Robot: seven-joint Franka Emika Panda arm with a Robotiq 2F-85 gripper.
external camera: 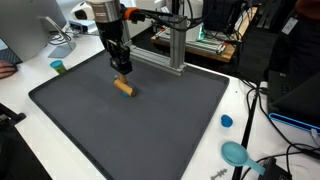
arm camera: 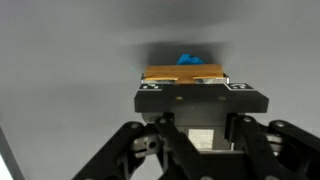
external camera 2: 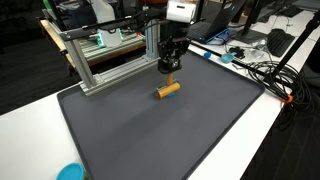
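My gripper (external camera: 121,69) hangs over the far part of the dark grey mat (external camera: 150,125), fingers pointing down. In both exterior views a small tan-orange piece shows between its tips (external camera 2: 171,68). The wrist view shows a tan cylinder beyond the fingertips, with a bit of blue (arm camera: 190,58) beyond it. The jaws are shut on the small piece. That orange-tan cylinder (external camera: 124,88) (external camera 2: 168,90) is held on its side over the mat just below the gripper, joined to the piece it holds. I can find that cylinder in the wrist view.
An aluminium frame (external camera: 176,45) stands on the mat's far edge, close behind the gripper (external camera 2: 105,60). On the white table lie a lump of blue dough (external camera: 226,121), a teal scoop (external camera: 236,152) and a teal cup (external camera: 57,67). Cables (external camera 2: 265,70) crowd one side.
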